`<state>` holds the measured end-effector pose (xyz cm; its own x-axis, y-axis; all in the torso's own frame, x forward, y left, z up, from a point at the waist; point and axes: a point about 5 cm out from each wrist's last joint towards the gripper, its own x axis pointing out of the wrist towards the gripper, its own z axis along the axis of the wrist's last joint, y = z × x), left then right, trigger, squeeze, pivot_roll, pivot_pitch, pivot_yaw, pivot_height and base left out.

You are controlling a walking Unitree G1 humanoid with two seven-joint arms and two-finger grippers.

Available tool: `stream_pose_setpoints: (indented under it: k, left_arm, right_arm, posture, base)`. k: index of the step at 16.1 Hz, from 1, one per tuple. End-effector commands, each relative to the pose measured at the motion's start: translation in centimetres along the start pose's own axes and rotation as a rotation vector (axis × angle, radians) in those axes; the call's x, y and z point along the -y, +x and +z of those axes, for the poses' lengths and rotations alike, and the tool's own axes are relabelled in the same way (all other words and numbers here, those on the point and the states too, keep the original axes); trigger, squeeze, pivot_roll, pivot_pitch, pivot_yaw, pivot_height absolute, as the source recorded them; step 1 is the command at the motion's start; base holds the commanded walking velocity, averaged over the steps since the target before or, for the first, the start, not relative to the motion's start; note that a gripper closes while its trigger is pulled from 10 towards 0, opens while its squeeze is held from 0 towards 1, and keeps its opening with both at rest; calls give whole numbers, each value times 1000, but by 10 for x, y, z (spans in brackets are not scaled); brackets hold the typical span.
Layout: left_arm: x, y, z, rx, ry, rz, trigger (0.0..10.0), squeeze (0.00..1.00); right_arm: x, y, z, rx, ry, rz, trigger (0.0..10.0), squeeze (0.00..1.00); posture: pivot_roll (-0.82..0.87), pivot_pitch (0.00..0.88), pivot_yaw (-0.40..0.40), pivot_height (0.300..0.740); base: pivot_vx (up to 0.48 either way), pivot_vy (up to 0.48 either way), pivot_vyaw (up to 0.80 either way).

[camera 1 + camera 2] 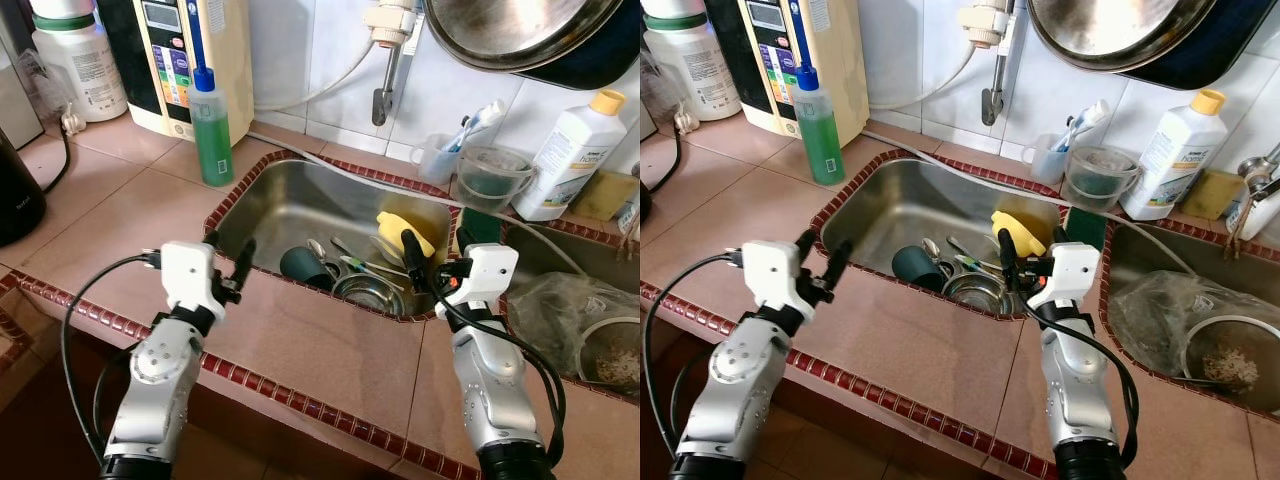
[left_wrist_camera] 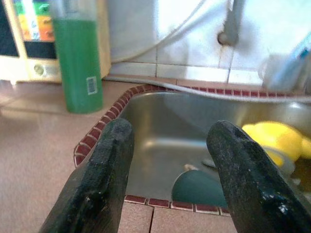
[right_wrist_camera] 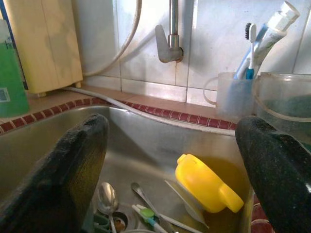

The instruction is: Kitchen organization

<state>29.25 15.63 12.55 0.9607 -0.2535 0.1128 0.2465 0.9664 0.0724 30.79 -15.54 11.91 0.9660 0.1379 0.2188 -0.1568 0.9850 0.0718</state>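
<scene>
Both arms are raised over the front edge of the tiled counter [image 1: 120, 220], facing the steel sink [image 1: 290, 205]. The left gripper [image 1: 228, 262] sits at the sink's near-left corner, fingers spread a moderate width, holding nothing. The right gripper [image 1: 436, 256] sits at the near-right rim, fingers spread wide, also holding nothing.

Inside the sink: a dark green cup [image 1: 303, 266] near the front wall, a small steel bowl [image 1: 368, 292] just beside it, and spoons [image 3: 108, 196] and other cutlery lying loose behind. A yellow lid or cup [image 3: 206, 183] leans toward the right wall — shape hard to call.

A green soap bottle [image 1: 211, 130] stands on the counter left of the sink, next to a cream appliance [image 1: 190, 55]. Behind the sink, a tap [image 3: 168, 41] on the tiled wall, a clear cup with toothbrushes [image 3: 233, 94], a clear jug [image 1: 490, 175] and a white bottle with a yellow cap [image 1: 570, 150]. A second basin at right holds a plastic bag [image 1: 555, 305] and a strainer [image 1: 612, 355].
</scene>
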Motion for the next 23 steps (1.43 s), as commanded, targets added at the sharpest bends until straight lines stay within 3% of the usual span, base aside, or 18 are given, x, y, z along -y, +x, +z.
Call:
stream_pose_setpoints:
  k: [1, 14, 23]
  left_arm:
    - [5, -1, -7, -32, 33, -24, 10000, 0]
    - [5, 5, -3, -21, 21, -31, 10000, 0]
    - [-3, -1, -8, -45, 14, -20, 10000, 0]
  right_arm:
    - [1, 2, -1, -12, -10, -3, 10000, 0]
    - [-2, 2, -5, -32, -20, 11, 10000, 0]
    - [1, -9, -18, -91, -83, 45, 10000, 0]
  posture:
    - [19, 0, -60, 740]
    - [20, 0, -62, 740]
    - [21, 0, -73, 740]
  base:
    - [-277, 0, 0]
    - [-283, 0, 0]
    - [-85, 0, 0]
